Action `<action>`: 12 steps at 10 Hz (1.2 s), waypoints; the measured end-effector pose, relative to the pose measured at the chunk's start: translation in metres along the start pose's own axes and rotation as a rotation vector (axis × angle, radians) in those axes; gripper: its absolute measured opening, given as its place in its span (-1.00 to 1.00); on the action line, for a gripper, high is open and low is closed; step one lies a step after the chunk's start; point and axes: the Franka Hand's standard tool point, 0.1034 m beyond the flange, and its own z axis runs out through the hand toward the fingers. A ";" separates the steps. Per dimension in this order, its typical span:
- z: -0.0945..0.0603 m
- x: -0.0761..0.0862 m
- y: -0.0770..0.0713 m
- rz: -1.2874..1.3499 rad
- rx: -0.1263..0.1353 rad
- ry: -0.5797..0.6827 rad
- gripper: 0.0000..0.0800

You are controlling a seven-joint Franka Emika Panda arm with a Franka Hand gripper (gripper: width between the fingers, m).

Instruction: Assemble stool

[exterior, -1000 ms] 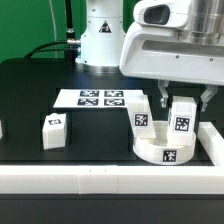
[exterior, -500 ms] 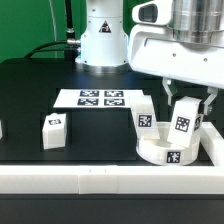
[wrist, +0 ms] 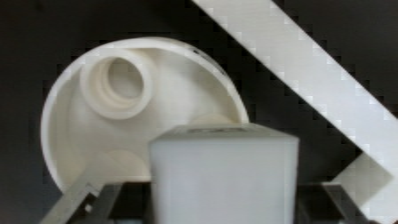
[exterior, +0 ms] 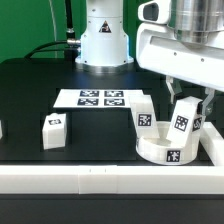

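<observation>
Counted three legs and one round seat on the black table. The gripper was pinching the first leg, which was tilted right over the seat; couldn't tell if they touched. In the wrist view that leg filled the gap between both fingers. The second leg stood leaning slightly in the seat, and the third leg sat well apart toward the exterior view's left. There was also one marker board and two white rails.

Leg in claw now more tilted.
</observation>
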 end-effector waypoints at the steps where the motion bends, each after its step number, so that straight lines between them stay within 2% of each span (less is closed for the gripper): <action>1: 0.000 -0.001 -0.001 0.066 0.007 -0.001 -0.15; 3: -0.001 -0.005 -0.007 0.235 0.041 -0.005 -0.15; 6: -0.002 -0.010 -0.014 0.440 0.064 -0.019 -0.15; 10: -0.002 -0.014 -0.016 0.607 0.066 -0.037 -0.15; 11: -0.002 -0.013 -0.014 0.567 0.060 -0.038 -0.15; 12: -0.002 -0.012 -0.010 0.528 0.038 -0.047 0.24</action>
